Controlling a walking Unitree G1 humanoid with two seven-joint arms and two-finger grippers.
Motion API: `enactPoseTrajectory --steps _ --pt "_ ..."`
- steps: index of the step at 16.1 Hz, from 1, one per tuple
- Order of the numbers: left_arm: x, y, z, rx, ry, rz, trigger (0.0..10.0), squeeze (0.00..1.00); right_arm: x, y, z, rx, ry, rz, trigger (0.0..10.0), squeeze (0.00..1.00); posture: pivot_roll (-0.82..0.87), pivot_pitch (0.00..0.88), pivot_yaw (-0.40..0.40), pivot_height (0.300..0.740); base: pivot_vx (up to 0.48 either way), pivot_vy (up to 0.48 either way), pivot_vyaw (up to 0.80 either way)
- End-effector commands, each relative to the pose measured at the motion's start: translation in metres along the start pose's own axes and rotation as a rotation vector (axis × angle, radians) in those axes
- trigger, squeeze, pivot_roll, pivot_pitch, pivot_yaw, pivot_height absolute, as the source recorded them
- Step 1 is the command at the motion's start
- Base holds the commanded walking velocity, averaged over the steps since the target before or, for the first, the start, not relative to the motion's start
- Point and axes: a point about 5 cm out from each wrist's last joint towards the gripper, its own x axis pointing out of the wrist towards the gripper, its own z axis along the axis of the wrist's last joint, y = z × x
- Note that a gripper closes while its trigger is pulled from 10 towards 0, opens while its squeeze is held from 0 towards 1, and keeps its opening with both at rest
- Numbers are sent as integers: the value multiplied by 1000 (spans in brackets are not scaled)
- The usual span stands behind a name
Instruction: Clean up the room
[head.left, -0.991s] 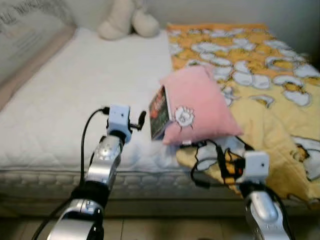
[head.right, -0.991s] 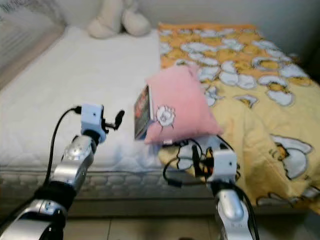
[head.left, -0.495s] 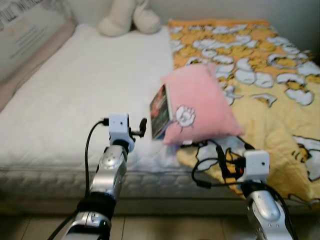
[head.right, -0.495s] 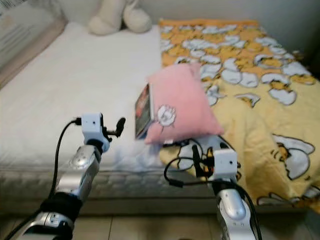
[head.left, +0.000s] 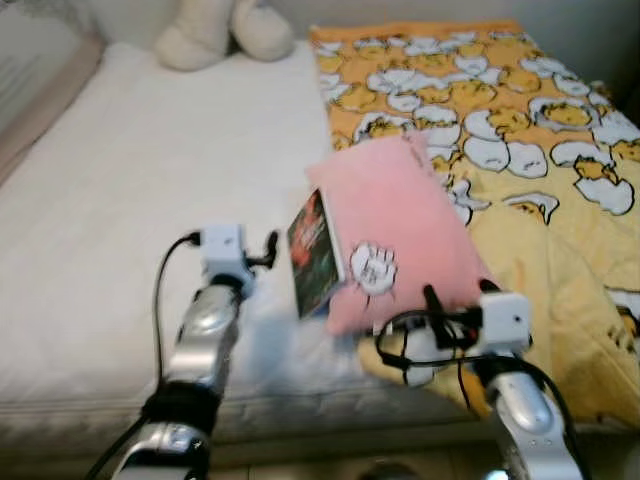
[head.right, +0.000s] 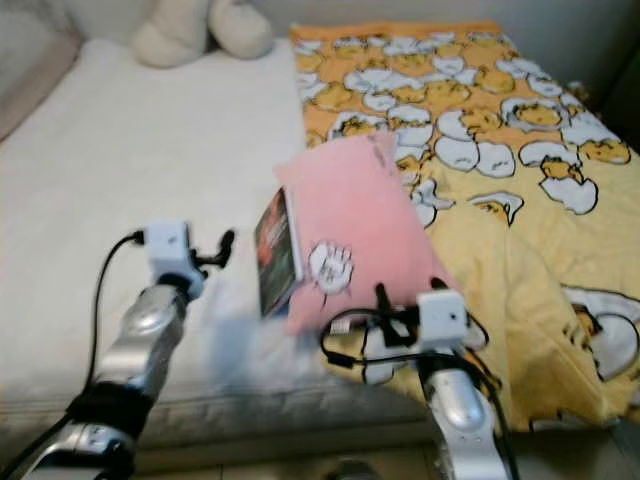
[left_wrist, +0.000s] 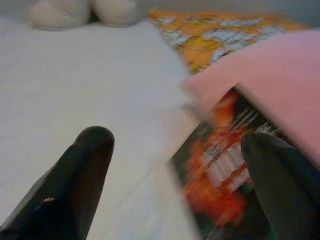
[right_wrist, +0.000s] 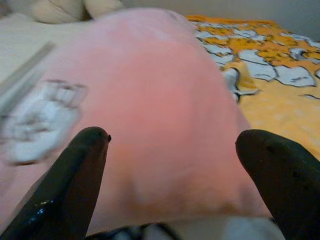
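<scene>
Landmark: pink pillow, mid-bed, lying across the seam between white mattress and yellow duck blanket.

Book leans against the pillow's mattress side.

Left wrist view adds the red-orange cover; left gripper fingers apart, just short of it.

Right gripper spread, facing the pillow's near end.

Open mattress beyond the book; plush toy far behind.

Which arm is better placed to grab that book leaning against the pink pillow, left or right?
Left, probably. The left gripper hangs open just beside the book, which sits between its fingers in the left wrist view. The right gripper faces the pink pillow instead, which stands between it and the book.
</scene>
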Motion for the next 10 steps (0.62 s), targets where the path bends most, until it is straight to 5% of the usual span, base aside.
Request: enactPoseTrajectory --steps 1,5,10 --pt "-2 -3 -1 20 1 -22 10000 0 0 1 0 3 4 6 10000 0 -141 0 59 732 0 480 0" --pt "3 -1 6 82 -13 -18 10000 0 18 8 10 39 -32 24 10000 0 -132 0 67 732 0 407 0" --pt "-1 18 19 103 -44 -1 10000 0 56 23 20 82 -43 24 10000 0 -46 0 90 732 0 0 0"
